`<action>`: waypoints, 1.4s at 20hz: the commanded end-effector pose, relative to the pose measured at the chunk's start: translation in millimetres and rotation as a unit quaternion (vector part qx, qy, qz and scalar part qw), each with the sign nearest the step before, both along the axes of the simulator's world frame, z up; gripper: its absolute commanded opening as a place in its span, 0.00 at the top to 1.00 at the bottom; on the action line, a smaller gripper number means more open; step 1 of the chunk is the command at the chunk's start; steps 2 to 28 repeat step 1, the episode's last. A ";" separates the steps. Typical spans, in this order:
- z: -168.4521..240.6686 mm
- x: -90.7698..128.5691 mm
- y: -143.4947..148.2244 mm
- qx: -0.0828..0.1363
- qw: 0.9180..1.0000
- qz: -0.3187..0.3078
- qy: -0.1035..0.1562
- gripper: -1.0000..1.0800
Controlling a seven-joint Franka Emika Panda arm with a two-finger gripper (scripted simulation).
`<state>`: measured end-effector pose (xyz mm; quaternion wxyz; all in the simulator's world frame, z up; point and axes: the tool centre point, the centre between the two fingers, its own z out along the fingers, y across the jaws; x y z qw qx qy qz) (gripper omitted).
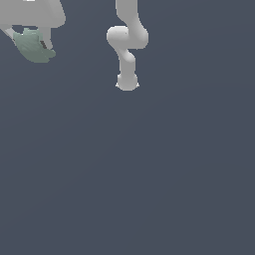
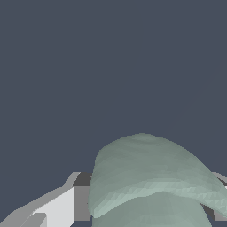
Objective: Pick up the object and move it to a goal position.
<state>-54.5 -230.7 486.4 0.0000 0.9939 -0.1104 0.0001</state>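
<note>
The object (image 1: 33, 46) is a pale grey-green lumpy chunk high in the exterior view's upper left corner. My white gripper (image 1: 31, 40) is shut on it, fingers on either side, and the chunk pokes out below them. In the wrist view the object (image 2: 150, 177) looms large and close, with one white finger (image 2: 57, 208) beside it and the other mostly hidden behind the chunk. No goal marker shows in either view.
The arm's base and lower links (image 1: 127, 45) stand at the top middle of the exterior view. A flat dark grey-blue floor (image 1: 149, 174) fills everything else.
</note>
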 end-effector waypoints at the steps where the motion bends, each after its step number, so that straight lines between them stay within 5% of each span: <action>1: 1.1 0.3 -0.5 0.000 1.000 0.000 0.000 1.00; 28: 1.1 0.3 -0.5 0.000 1.000 0.000 0.000 1.00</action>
